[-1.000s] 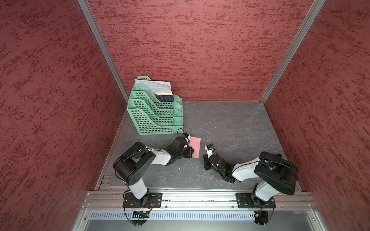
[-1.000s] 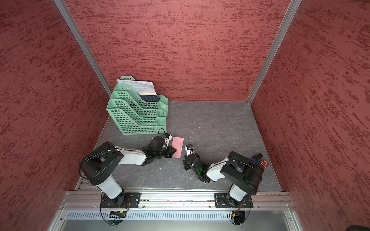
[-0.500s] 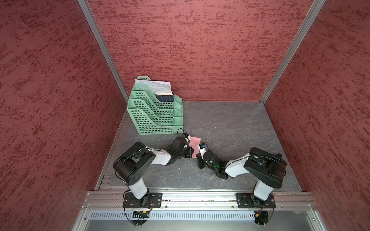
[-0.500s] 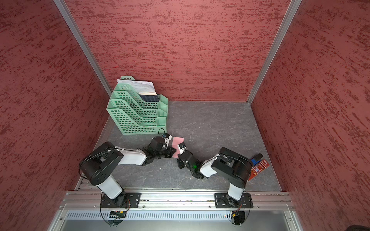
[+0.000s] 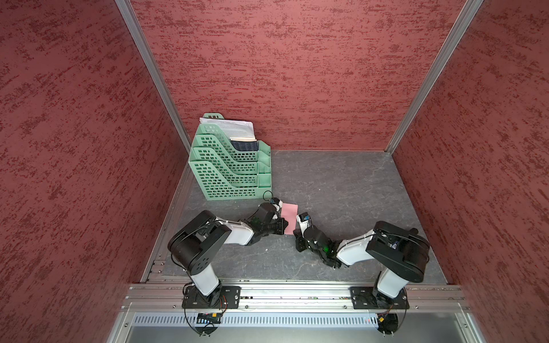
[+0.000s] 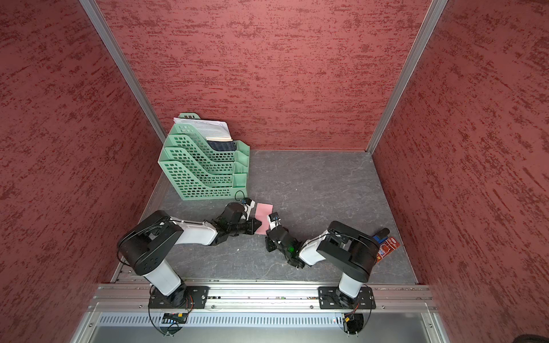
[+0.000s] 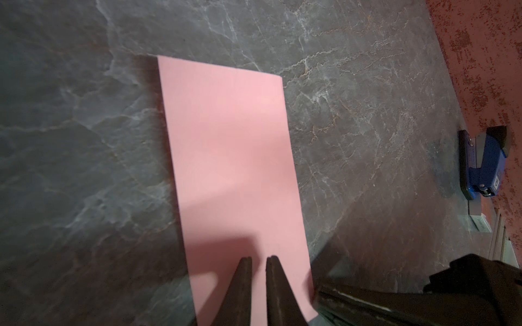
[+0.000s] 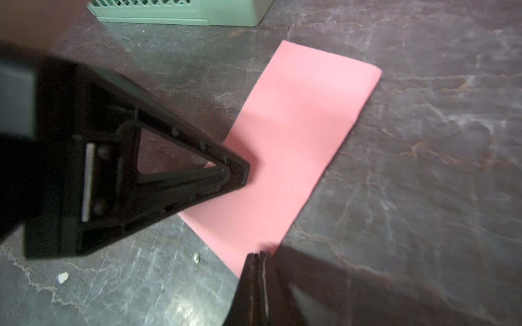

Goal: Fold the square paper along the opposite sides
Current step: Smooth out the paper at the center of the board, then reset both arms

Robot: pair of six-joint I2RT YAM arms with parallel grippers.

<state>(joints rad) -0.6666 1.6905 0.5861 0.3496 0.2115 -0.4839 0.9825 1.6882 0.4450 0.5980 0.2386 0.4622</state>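
The square paper lies flat on the grey table as a narrow pink rectangle. My left gripper rests tips-down on the paper's near end. Its jaws stand a narrow gap apart with nothing between them. In the right wrist view its fingers touch the sheet from the side. My right gripper is shut, its tips at the paper's near right corner. Nothing is clamped between them.
A green stacked tray with white papers stands just behind the left arm. A blue stapler and an orange packet lie by the right wall. A small white scrap lies near the grippers.
My right arm has moved slightly left, bringing its shut gripper up to the paper's near right corner. The left gripper and the paper have stayed put.
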